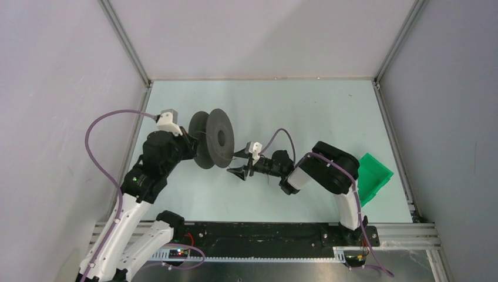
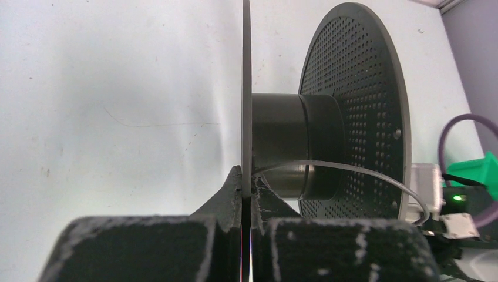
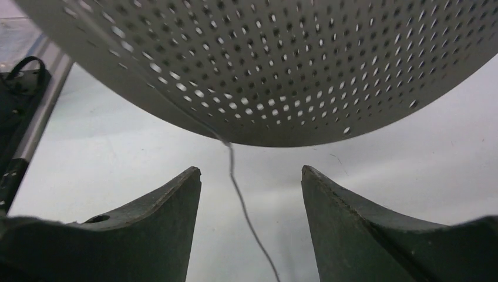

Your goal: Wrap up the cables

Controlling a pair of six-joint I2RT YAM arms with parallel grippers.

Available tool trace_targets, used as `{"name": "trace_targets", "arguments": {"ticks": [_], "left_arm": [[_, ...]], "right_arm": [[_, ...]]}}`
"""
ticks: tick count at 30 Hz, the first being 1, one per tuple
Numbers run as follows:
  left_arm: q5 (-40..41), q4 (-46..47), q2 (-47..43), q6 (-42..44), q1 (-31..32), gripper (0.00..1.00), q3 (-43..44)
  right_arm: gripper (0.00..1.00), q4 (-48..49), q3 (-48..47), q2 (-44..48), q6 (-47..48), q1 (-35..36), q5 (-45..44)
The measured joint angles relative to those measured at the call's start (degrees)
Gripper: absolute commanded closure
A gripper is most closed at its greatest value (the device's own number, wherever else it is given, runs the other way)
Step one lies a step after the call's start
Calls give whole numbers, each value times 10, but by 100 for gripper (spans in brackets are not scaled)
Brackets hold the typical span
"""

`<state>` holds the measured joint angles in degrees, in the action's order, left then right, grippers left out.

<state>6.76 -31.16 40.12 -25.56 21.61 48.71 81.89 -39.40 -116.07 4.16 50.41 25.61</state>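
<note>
The left gripper (image 2: 246, 197) was pressed together on the thin near flange of the big dark grey round spool (image 1: 214, 139), holding it upright on edge, with the perforated far flange (image 2: 358, 117) just beyond its fingertips. The right gripper (image 3: 251, 176) stood spread wide and held nothing. The hair-fine dark grey wire strand (image 3: 238, 194) ran down from the flange rim ahead of it and passed between its fingers, touching neither. The pale green table (image 1: 305, 111) showed ahead of both hands, and a green plastic bin (image 1: 376, 173) sat well behind the right one.
</note>
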Motion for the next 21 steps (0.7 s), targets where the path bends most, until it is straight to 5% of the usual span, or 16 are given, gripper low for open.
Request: {"name": "trace_targets", "arguments": {"ticks": [6,8,10,12,21], "left_arm": [[-7,-3,-8,-15,0,100,10],[-10,-5,-8,-17,0,100,14],[-13,-7,-8,-19,0,100,16],[-18,-9,-7,-19,0,100,18],[-29,-20,19,23,0,100,19]], "right_arm": [[38,3,-29,-48,-5,15,-12],[47,3,-31,-53,-12,19,-23],[79,3,-33,-53,-21,23,-30],[98,7,-35,-53,-38,22,-35],[100,8,60,63,-134,-26,-79]]}}
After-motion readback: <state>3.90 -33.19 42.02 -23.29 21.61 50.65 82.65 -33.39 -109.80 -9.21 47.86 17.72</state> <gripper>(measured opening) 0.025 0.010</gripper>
